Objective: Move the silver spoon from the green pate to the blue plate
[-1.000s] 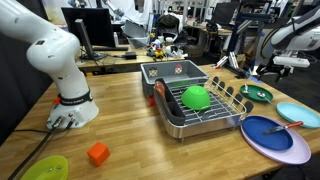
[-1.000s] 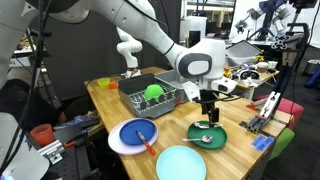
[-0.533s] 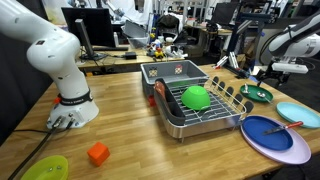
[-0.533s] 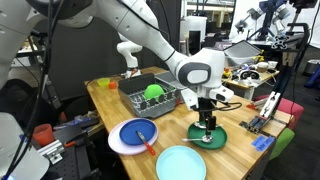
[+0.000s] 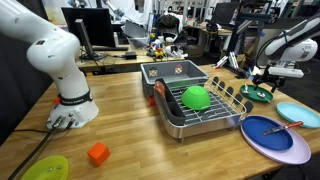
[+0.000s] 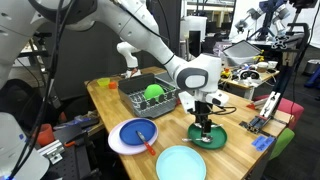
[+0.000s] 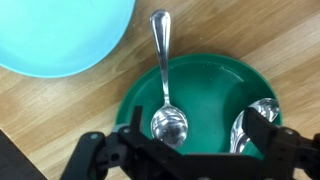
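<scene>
The silver spoon (image 7: 168,122) lies with its bowl in the green plate (image 7: 205,85) and its handle pointing out over the rim toward the light blue plate (image 7: 60,35). A second shiny spoon bowl (image 7: 248,125) lies at the plate's right side. My gripper (image 7: 200,138) is open, low over the green plate, its fingers on either side of the spoon bowls and holding nothing. In both exterior views the gripper (image 6: 204,124) (image 5: 263,84) hangs just above the green plate (image 6: 208,136) (image 5: 256,95). The blue plate (image 6: 134,135) (image 5: 270,133) holds an orange-handled utensil.
A dish rack (image 5: 195,110) with a green bowl (image 5: 195,97) stands mid-table. A light blue plate (image 6: 181,163) lies near the front edge. A yellow-green bowl (image 5: 45,168) and an orange block (image 5: 97,153) lie near the robot base (image 5: 70,105).
The gripper has come down and shifted slightly, from above the green plate to just over it. The spoons and plates have not moved.
</scene>
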You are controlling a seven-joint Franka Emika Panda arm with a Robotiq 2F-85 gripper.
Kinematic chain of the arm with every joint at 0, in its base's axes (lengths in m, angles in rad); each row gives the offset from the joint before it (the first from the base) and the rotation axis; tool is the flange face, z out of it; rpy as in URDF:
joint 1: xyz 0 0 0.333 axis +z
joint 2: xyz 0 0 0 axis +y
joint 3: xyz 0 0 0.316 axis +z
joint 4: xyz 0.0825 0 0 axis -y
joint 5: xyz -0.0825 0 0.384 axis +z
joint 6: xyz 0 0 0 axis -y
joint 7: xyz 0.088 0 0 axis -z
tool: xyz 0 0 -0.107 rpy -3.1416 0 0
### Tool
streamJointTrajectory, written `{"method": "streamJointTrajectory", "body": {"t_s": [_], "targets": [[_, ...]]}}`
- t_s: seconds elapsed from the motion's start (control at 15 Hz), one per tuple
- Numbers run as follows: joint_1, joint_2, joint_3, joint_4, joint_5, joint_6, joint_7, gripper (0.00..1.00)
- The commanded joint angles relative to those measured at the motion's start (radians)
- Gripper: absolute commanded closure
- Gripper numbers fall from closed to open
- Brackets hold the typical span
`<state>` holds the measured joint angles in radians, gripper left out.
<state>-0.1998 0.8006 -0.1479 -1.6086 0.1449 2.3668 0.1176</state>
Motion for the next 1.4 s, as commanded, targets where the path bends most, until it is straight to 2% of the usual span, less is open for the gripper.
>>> {"method": "streamJointTrajectory", "body": {"t_s": [0.0, 1.33], "targets": [[-0.015, 0.02, 0.016, 0.029, 0.007, -0.014, 0.003, 0.0], [-0.039, 0.118, 0.018, 0.132, 0.017, -0.066, 0.02, 0.0]]}}
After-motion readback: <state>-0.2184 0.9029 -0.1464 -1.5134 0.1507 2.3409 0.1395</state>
